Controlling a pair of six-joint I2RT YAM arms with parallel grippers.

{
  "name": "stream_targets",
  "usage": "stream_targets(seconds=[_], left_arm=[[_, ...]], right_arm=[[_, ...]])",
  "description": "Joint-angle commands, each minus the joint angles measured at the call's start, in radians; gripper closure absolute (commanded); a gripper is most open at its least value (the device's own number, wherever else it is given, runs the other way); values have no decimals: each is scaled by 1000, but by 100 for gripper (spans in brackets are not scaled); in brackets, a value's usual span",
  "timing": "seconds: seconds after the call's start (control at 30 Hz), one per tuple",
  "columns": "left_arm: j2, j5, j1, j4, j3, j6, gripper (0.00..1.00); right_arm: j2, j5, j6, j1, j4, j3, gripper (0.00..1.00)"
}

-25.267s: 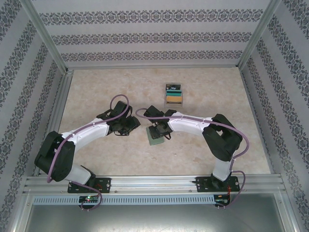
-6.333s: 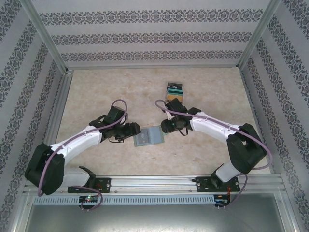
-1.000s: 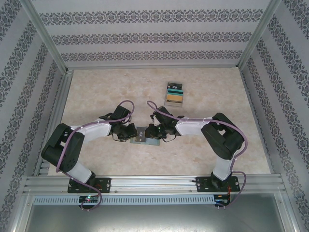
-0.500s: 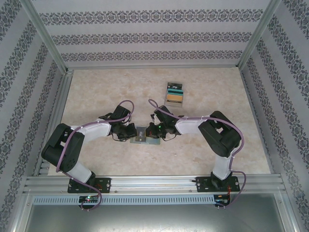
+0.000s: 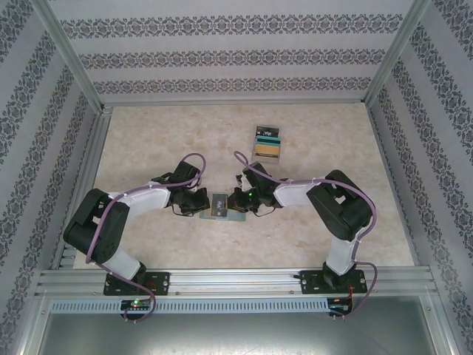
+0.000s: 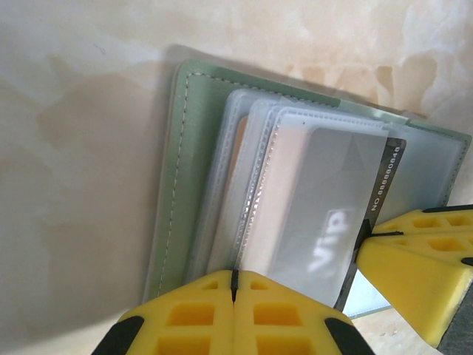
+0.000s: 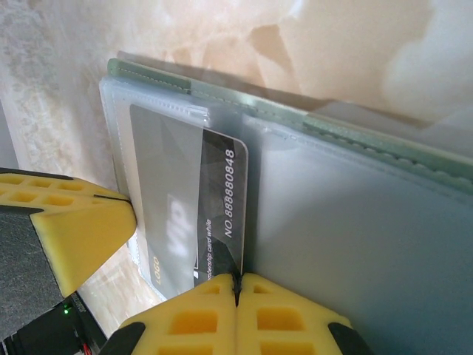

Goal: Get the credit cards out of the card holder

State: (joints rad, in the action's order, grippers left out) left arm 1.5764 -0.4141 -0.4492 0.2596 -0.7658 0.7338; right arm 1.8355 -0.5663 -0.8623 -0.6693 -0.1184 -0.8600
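Quick count from my end: one green card holder (image 6: 174, 185), with what looks like three clear sleeves (image 6: 255, 177) fanned inside. One black card (image 7: 225, 207) is sticking out of a sleeve. The pile of loose cards (image 5: 267, 150) has three: one black, one teal, one tan. Two grippers: the left gripper (image 6: 233, 285) and the right gripper (image 7: 236, 288).

I am working over a pale marbled surface (image 5: 148, 140) (cream, veined with tan), and soft, even light is falling across it. Wallpapered walls (image 5: 236, 55) are closing it in on three sides, showing grey floral bands alternating with plain white stripes. Slanting aluminium posts (image 5: 69, 55) are framing the two far corners. A ribbed aluminium rail (image 5: 236, 281) is running along the near edge, with a dull grey metal panel (image 5: 236, 333) lying below it.
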Motion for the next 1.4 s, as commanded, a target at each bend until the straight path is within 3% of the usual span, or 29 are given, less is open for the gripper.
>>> stream_targets(seconds=[0.0,0.1,0.23,0.37,0.47,0.97,1.37], left_arm=[[46,66,10,72,15,2,100],[54,53,10,72,9,-3,100],[61,42,10,67,11,-3,100],[56,40,9,69,14,-3,100],[51,44,10,72,16,-3,100],[38,63,10,90,14,-12,100],[-11,59,11,124,-33,-25,100]], right_arm=[[-4,12,-6,7,-1,20,100],[16,-2,-28,4,-45,15,85],[50,-28,-78,2,-131,13,84],[75,-37,-99,1,-170,16,89],[62,-29,-98,10,-171,34,100],[-131,-49,23,137,-58,178,100],[-358,-77,241,201,277,90,100]])
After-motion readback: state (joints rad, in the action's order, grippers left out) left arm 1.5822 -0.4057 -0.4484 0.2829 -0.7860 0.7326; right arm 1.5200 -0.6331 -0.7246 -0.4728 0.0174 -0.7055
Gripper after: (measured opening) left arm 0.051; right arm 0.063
